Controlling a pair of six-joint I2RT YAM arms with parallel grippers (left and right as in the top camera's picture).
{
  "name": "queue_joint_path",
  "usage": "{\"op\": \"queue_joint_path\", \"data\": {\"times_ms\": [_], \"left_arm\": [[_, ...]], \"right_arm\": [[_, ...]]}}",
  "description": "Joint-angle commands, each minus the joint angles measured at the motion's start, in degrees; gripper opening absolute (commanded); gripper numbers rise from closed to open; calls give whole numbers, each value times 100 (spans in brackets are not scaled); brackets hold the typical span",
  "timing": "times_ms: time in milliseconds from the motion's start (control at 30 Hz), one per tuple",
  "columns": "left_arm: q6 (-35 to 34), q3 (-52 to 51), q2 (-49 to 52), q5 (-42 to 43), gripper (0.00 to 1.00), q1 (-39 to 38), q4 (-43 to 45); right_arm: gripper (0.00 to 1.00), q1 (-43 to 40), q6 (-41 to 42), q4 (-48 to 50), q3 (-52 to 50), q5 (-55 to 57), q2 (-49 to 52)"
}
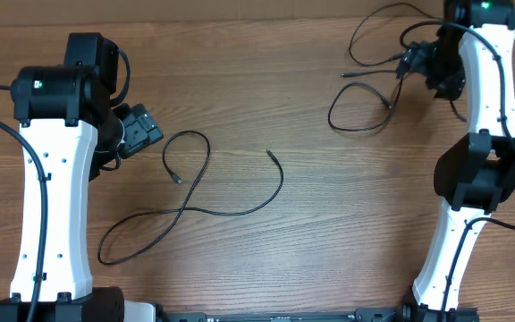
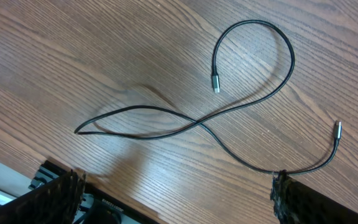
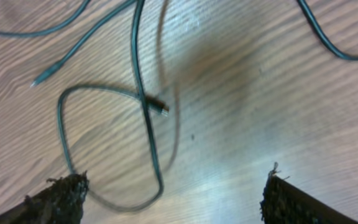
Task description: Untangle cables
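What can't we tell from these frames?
- Overhead: whether the top-right cables are one cord or several; the right gripper covers where they meet.
- Right wrist: the plug type; the picture is blurred.
- Left wrist: a short stretch of the left cable, behind a finger.

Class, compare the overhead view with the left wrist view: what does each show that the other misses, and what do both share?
Only overhead: the left arm and right arm, plus more cables lying by the right arm. Only left wrist: the silvery plug seen clearly, and the left gripper with its fingertips wide apart at the bottom edge. Both: the long cable crossing itself on the wooden table.
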Motion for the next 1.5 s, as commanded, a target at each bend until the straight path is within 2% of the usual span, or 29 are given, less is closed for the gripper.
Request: {"op": "queue_joint_path", "data": {"times_ms": [0, 100, 267, 600, 833, 1067, 1233, 1467], "left_arm": [[28, -26, 11, 9, 100, -2, 7], [28, -26, 11, 9, 99, -2, 7], [28, -26, 11, 7, 100, -2, 7], [28, -26, 11, 9, 100, -2, 7], [28, -26, 11, 7, 100, -2, 7], [28, -26, 11, 9, 100, -2, 7], [28, -26, 11, 9, 99, -2, 7], [28, -26, 11, 7, 100, -2, 7]], "right_arm": [[92, 39, 7, -376, 501, -116, -404], [93, 125, 2, -699, 529, -588, -780], [93, 302, -42, -699, 509, -1032, -1368], [93, 1399, -175, -699, 472, -1047, -2461], [100, 2376, -173, -699, 468, -1010, -2736], [100, 2900, -195, -699, 411, -901, -3032], [100, 2981, -192, -699, -208, -629, -3550], [100, 2981, -195, -697, -1790, -590, -4441]]}}
